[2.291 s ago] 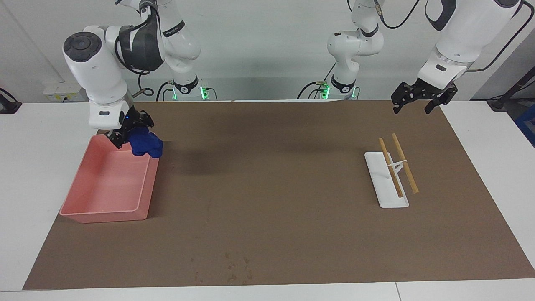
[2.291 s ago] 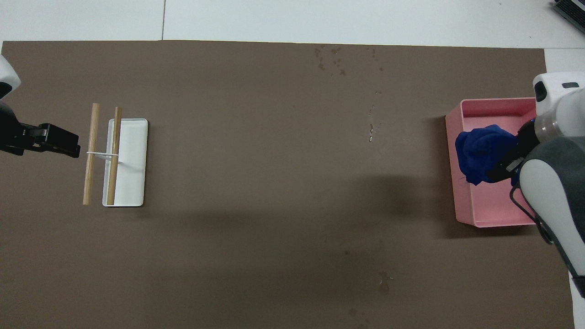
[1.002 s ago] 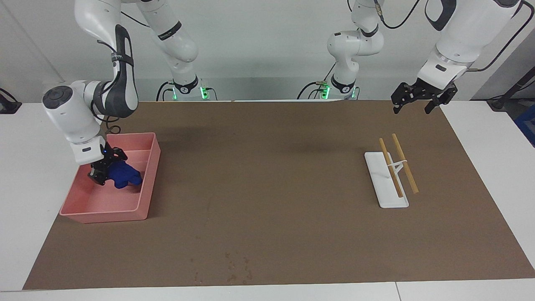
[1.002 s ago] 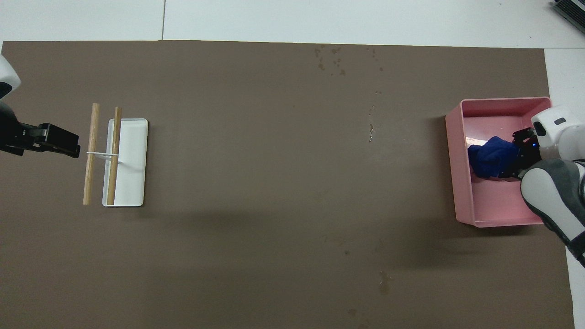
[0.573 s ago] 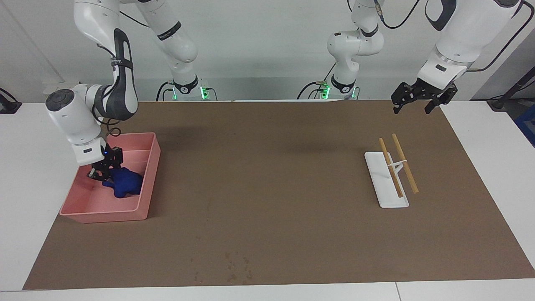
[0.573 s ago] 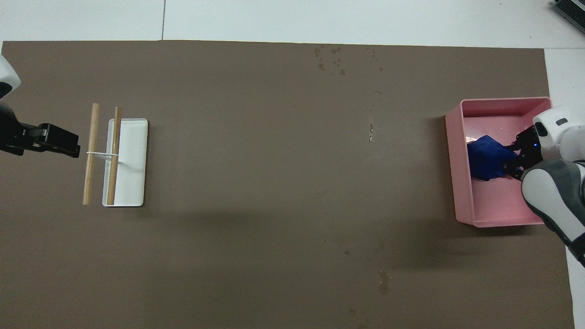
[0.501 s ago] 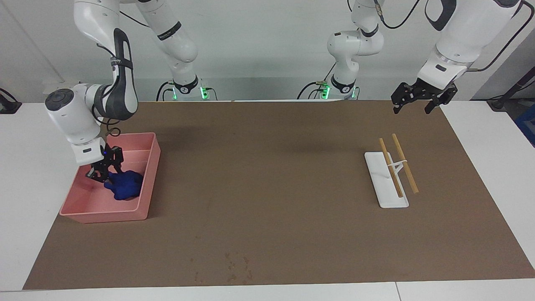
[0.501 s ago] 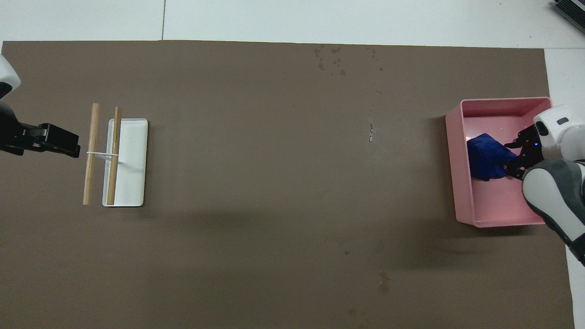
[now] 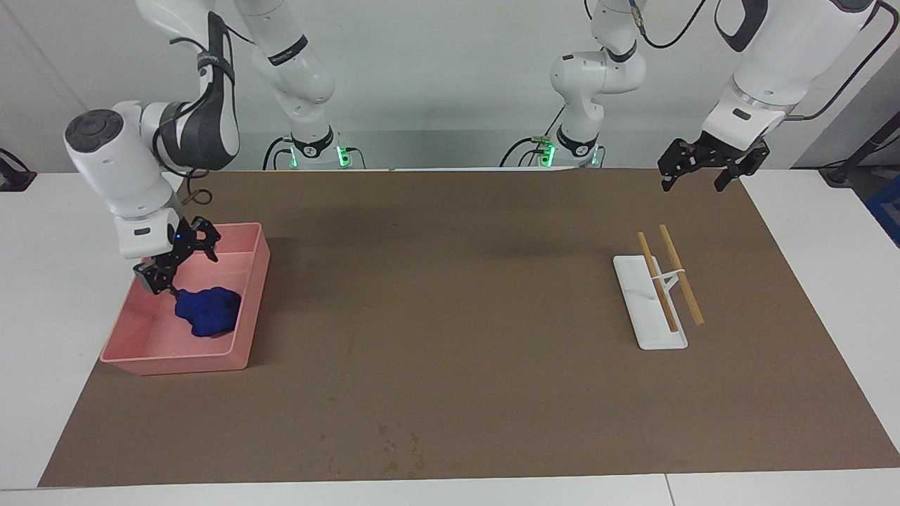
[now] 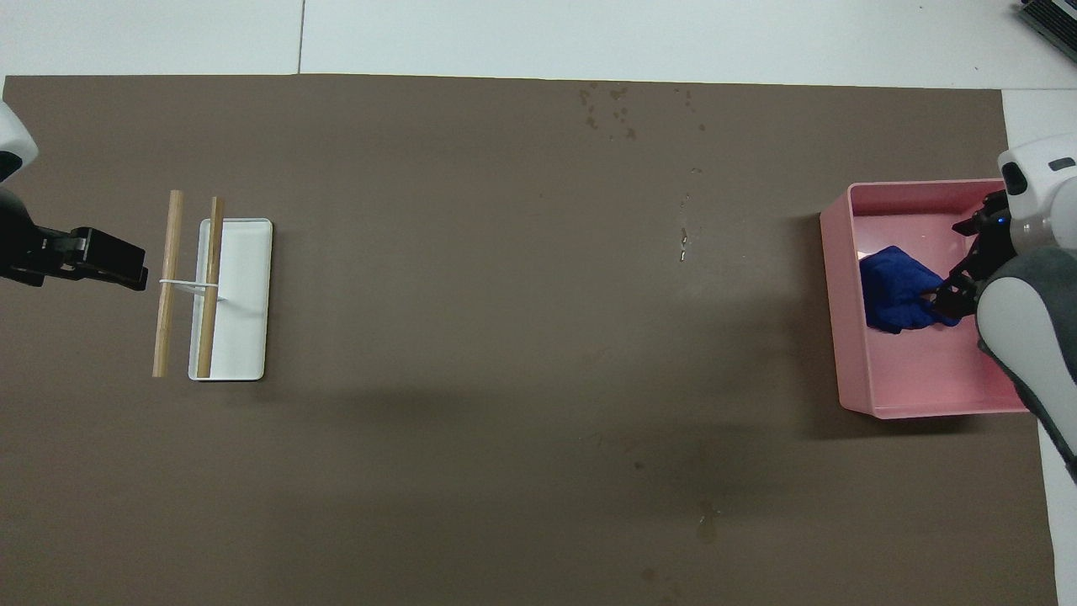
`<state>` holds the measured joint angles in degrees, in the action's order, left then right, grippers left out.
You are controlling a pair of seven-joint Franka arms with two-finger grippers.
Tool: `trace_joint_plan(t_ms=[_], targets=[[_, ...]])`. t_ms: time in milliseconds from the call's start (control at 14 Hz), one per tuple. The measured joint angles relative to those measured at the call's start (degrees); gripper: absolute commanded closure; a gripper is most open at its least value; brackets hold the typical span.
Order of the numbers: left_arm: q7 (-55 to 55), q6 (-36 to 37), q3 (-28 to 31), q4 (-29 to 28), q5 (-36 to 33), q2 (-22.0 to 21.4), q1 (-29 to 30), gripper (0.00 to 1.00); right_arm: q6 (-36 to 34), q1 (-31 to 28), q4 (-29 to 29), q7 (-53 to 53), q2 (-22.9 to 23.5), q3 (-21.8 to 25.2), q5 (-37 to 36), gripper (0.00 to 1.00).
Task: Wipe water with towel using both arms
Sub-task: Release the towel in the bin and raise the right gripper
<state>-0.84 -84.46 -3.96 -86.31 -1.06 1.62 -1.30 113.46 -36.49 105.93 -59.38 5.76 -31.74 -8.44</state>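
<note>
The towel (image 9: 209, 311) (image 10: 896, 289), a deep-blue lumpy bundle, lies inside the pink tray (image 9: 176, 363) (image 10: 843, 337) at the right arm's end of the table. My right gripper (image 9: 179, 266) (image 10: 959, 263) hangs open just above the tray, over the towel's edge, with nothing held. At the left arm's end, my left gripper (image 9: 692, 184) (image 10: 126, 261) waits open in the air over the brown mat's corner. Small water drops (image 9: 397, 450) (image 10: 610, 105) dot the mat's edge farthest from the robots.
A white flat stand (image 9: 650, 313) (image 10: 244, 311) with two wooden sticks (image 9: 680, 275) sits on the mat at the left arm's end. A few more faint wet marks (image 10: 683, 240) show between the drops and the tray. The brown mat (image 9: 450, 295) covers most of the table.
My right gripper brought the towel down into the pink tray, opened and let it go, then rose a little. The towel now lies loose in the tray. The left arm has not moved.
</note>
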Motion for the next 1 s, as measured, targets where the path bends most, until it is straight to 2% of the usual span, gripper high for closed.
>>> trace_joint_plan(t_ms=[215, 430, 859, 1002], targets=[[0.0, 0.0, 0.0, 0.0, 0.0, 0.0, 0.0, 0.00, -9.2, 3.5, -2.8, 9.5, -5.4, -0.5, 1.6, 0.00], [0.0, 0.0, 0.0, 0.0, 0.0, 0.0, 0.0, 0.00, -15.2, 3.8, -5.4, 16.8, -8.7, -1.6, 6.4, 0.00], [0.0, 0.0, 0.0, 0.0, 0.0, 0.0, 0.0, 0.00, -23.8, 3.9, -11.6, 28.5, -12.1, -4.5, 12.7, 0.00], [0.0, 0.0, 0.0, 0.0, 0.0, 0.0, 0.0, 0.00, -26.7, 4.5, -13.0, 35.5, -12.7, -4.8, 13.4, 0.00]])
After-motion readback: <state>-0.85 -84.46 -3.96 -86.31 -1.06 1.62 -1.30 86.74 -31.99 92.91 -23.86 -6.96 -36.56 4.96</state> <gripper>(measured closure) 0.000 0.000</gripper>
